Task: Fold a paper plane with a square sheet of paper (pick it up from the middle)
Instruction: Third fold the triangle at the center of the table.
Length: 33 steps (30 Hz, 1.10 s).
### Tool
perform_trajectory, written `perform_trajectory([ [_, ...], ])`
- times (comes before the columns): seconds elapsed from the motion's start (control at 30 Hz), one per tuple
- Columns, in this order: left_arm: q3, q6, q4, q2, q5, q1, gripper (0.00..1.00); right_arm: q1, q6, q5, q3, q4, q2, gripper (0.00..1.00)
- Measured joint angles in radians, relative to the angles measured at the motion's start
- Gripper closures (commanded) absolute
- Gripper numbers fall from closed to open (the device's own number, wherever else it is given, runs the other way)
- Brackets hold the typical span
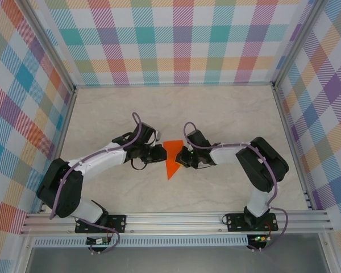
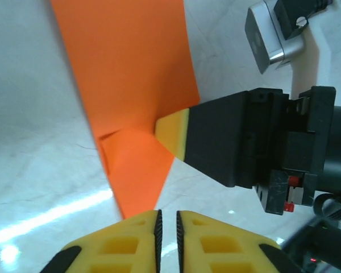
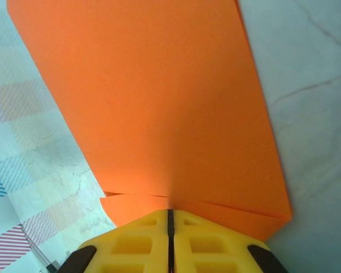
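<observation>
The bright orange paper plane [image 1: 172,158] lies on the pale marble table between both grippers, its point toward the near edge. My right gripper [image 1: 181,159] is shut on the plane's right edge; in the right wrist view the yellow jaws [image 3: 170,211] meet on the folded paper [image 3: 159,102]. My left gripper [image 1: 161,153] sits at the plane's left side. In the left wrist view its jaws [image 2: 168,213] stand nearly together with only a thin slit and nothing between them, just beside the plane's tip [image 2: 137,187]. The right gripper's yellow fingertip [image 2: 173,133] rests on the paper there.
Plaid walls [image 1: 182,40] enclose the table on three sides, with metal frame posts at the corners. An aluminium rail [image 1: 176,219] runs along the near edge, carrying both arm bases. Bare marble table [image 1: 216,108] surrounds the plane.
</observation>
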Motion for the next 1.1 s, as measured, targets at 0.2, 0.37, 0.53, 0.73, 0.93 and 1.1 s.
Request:
perform_trajectory([
  [0.2,-0.055,-0.116,0.132,0.079,0.123,-0.012,0.91,0.001,0.006,0.006,-0.003,-0.001,-0.003,0.9],
  [0.37,-0.055,-0.156,0.209,0.169,0.184,-0.022,0.91,0.001,0.006,0.006,-0.003,-0.001,-0.003,0.9],
  [0.53,-0.055,-0.169,0.238,0.224,0.214,-0.026,0.91,0.001,0.006,0.006,-0.003,-0.002,-0.003,0.9],
  [0.73,-0.055,-0.171,0.258,0.255,0.24,-0.043,0.9,0.001,0.005,0.006,-0.002,-0.005,-0.003,0.9],
  [0.93,-0.055,-0.169,0.259,0.255,0.245,-0.053,0.9,0.001,0.005,0.006,0.002,-0.011,-0.002,0.9],
  [1.1,-0.071,-0.167,0.261,0.263,0.243,-0.053,0.9,0.001,0.001,0.006,0.006,-0.021,-0.002,0.9],
])
